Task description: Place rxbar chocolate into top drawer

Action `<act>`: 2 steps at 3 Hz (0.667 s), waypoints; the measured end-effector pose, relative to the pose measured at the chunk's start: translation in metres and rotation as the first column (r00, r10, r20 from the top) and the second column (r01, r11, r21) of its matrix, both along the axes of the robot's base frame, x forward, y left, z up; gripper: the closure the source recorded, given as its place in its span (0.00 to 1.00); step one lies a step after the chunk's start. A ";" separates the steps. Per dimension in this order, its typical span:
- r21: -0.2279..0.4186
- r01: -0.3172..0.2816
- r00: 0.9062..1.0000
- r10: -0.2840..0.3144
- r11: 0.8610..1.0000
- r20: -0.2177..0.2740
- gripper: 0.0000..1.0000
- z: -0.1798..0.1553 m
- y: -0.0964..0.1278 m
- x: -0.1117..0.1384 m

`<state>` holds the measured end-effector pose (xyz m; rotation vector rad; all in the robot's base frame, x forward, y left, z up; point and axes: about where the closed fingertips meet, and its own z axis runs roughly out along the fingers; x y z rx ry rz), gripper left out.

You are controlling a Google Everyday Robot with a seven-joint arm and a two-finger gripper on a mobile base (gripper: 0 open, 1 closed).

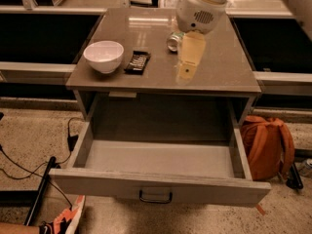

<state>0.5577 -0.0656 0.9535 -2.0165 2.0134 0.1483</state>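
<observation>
The rxbar chocolate (pixel 137 62), a flat black bar with white lettering, lies on the grey tabletop (pixel 219 72) just right of a white bowl (pixel 103 55). The top drawer (pixel 156 188) is pulled wide open below the tabletop, its dark handle (pixel 155 197) at the front centre, and nothing shows inside it. My gripper (pixel 185 72) hangs from the white arm over the middle of the tabletop, to the right of the bar and apart from it. It partly covers a green-patterned can (pixel 174 40) lying behind it.
An orange backpack (pixel 267 145) leans on the floor right of the open drawer. Black cables (pixel 29 165) and a dark rod (pixel 41 191) lie on the floor at left. A person's shoe (pixel 66 221) shows at the bottom left. Dark shelving runs behind the table.
</observation>
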 end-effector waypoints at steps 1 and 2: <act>0.082 -0.065 0.997 0.069 0.994 -0.045 0.00 -0.030 0.047 0.038; 0.154 -0.082 0.995 0.088 0.985 -0.038 0.00 -0.052 0.074 0.074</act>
